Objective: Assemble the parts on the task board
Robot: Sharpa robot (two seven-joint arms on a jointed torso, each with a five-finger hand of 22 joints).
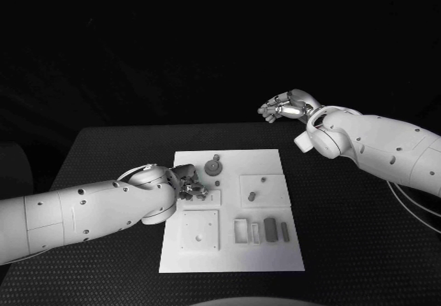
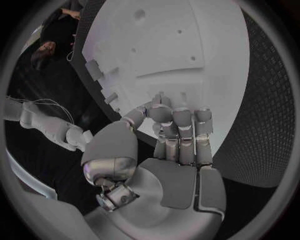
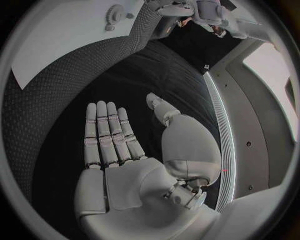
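The white task board (image 1: 230,255) lies in the middle of the black table. On it I see a round grey toothed part (image 1: 213,167), a small peg (image 1: 218,183) and two upright grey bars (image 1: 270,229) by the slots. My left hand (image 1: 188,186) hovers low over the board's (image 2: 187,45) left far part, its fingers (image 2: 181,125) curled in with the thumb tip against them; nothing shows between them. My right hand (image 1: 285,107) is raised beyond the table's far edge, flat and open (image 3: 115,145), holding nothing. The board (image 3: 62,40) and toothed part (image 3: 114,14) lie well away from it.
The board carries a square raised plate (image 1: 199,231) near its front left and another (image 1: 264,190) at its right. The black mat (image 1: 368,242) spreads on either side of the board.
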